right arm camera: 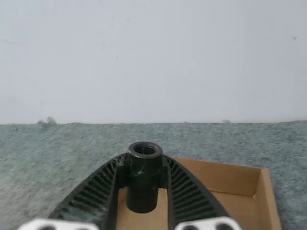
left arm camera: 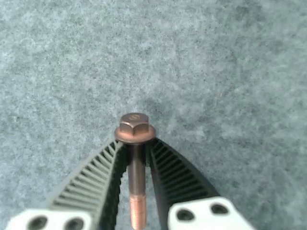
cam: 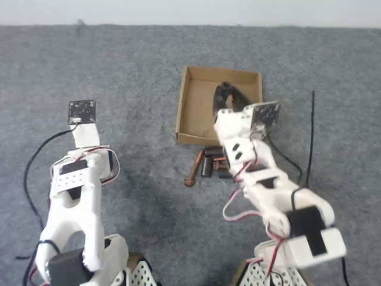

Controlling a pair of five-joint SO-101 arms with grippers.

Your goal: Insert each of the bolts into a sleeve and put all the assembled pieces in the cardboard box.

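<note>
My left gripper is shut on a copper bolt, its hex head poking out past the fingertips above bare carpet. The left arm stands at the left of the table. My right gripper is shut on a black sleeve, held upright with its open bore facing up, above the cardboard box. In the high view the right gripper hangs over the cardboard box. Another copper bolt and black sleeves lie just in front of the box.
Grey carpet covers the table. A black cable runs along the right side, another cable loops at the left. A pale wall rises behind the far edge.
</note>
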